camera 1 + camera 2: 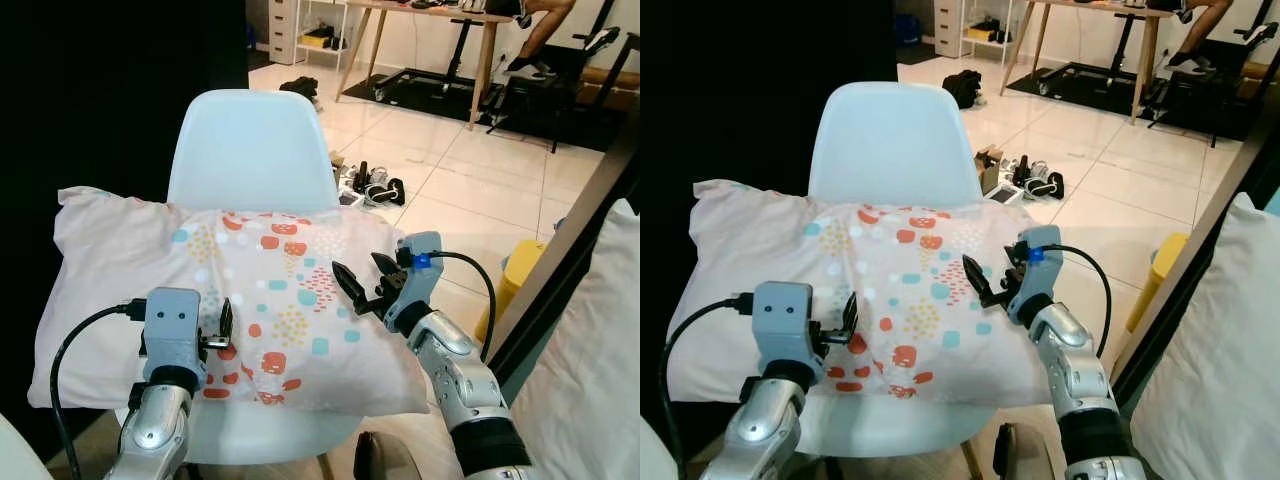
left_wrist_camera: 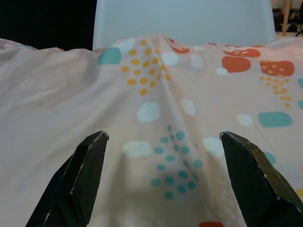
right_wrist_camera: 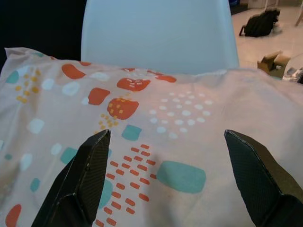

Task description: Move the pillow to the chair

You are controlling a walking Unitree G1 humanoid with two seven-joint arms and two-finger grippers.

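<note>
Right gripper (image 1: 363, 283): mine, two long black fingers spread wide, holding nothing, poised just over the near right part of the pillow (image 1: 150, 260). Left gripper (image 1: 222, 328): mine, fingers likewise wide apart in the wrist view, empty, hovering above the near left part.

Pillow: lies flat across the seat of the chair (image 1: 252, 150), its far edge against the backrest. It is wider than the seat; the left end overhangs well past the seat edge, and the near edge juts toward me.

Risk, as I judge it: the overhanging left end could drag the pillow off sideways if I brush it while drawing my arms away; a fingertip snagging the loose cover would do the same.

Materials: pillow soft, plump, pale pink cotton-like cover, printed with orange, teal and yellow blotches and dots, gently creased. Chair a smooth moulded light blue plastic shell, rounded back, wooden leg visible below. Floor (image 1: 470, 190) glossy pale tile, scattered shoes beyond
</note>
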